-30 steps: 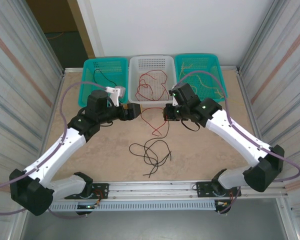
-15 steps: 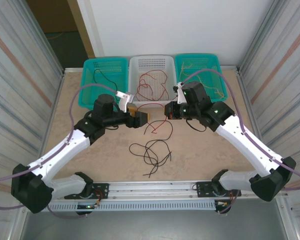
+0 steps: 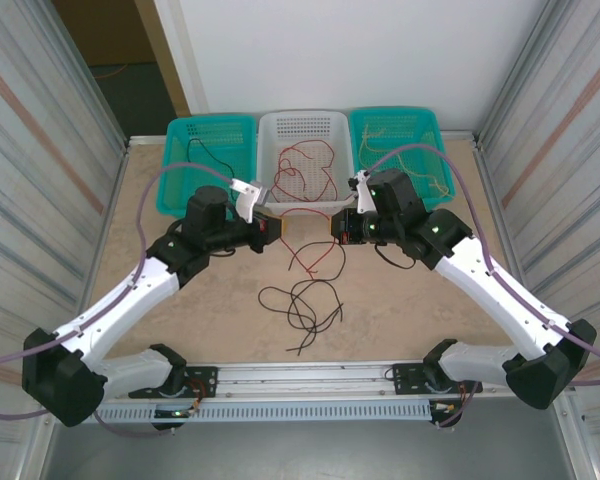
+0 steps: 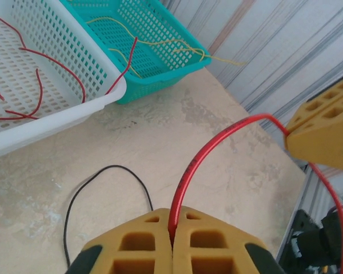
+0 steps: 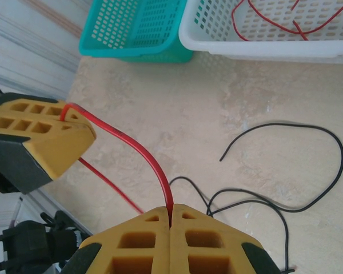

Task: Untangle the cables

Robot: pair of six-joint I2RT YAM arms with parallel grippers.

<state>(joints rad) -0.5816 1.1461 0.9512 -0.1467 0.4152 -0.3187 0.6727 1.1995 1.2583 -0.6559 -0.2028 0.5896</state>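
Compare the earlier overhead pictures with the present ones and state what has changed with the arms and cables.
The left gripper reached in toward the right gripper and shut on the red cable, which the right gripper kept holding. The upper part of the black cable came down into an open loop on the table, while the lower tangle stayed put.
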